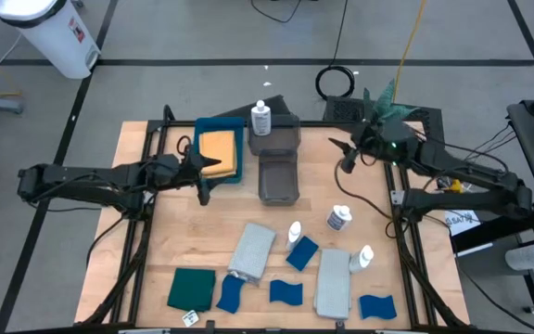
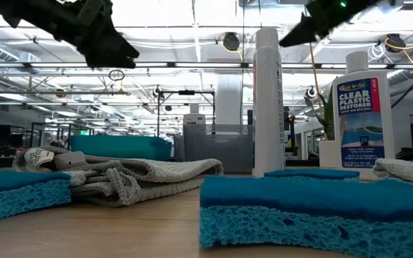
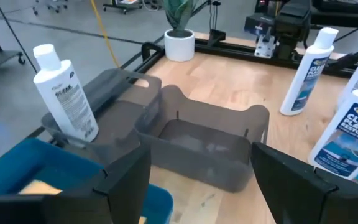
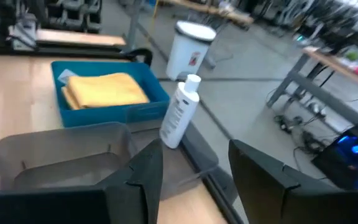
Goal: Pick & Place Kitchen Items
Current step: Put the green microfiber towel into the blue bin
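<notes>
Though half hidden, orange cloth (image 3: 39, 187) in tray (image 3: 17, 162)

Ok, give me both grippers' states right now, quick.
Left gripper: fingers open, holding nothing, above the front edge of the blue flat tray.
Right gripper: fingers open, holding nothing, near the table's back right.

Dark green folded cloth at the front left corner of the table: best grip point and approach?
Take the dark green folded cloth from straight above, pinching a bunch at its centre. It lies flat, so a side approach finds nothing to clamp. The left gripper, open, is likely the nearer one.
</notes>
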`<state>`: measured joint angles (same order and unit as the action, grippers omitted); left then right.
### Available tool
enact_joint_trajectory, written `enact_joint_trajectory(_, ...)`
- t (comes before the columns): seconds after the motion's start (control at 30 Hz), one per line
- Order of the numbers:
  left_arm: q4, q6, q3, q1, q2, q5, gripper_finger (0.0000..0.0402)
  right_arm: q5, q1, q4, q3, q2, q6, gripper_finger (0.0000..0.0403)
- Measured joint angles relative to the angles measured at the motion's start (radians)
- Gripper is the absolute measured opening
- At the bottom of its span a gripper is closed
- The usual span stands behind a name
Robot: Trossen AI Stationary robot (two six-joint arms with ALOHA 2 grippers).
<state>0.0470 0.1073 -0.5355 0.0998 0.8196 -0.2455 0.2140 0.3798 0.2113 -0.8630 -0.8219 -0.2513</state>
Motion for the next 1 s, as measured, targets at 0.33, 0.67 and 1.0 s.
enact_joint_trajectory(0.33,-0.002,0.001,0.003,0.001,0.012,0.0,0.0278,0.021,0.0,-0.319,0.367,0.238,0.005,0.0155)
enact_joint_trajectory(0.67,0.004,0.027,0.003,0.001,0.013,0.052,0.0278,0.02,0.0,-0.372,0.552,0.347,0.105,0.0155)
enact_joint_trajectory(1.0,0.01,0.071,0.003,0.001,0.013,0.072,0.0278,0.018,0.0,-0.379,0.658,0.416,0.164,0.0155)
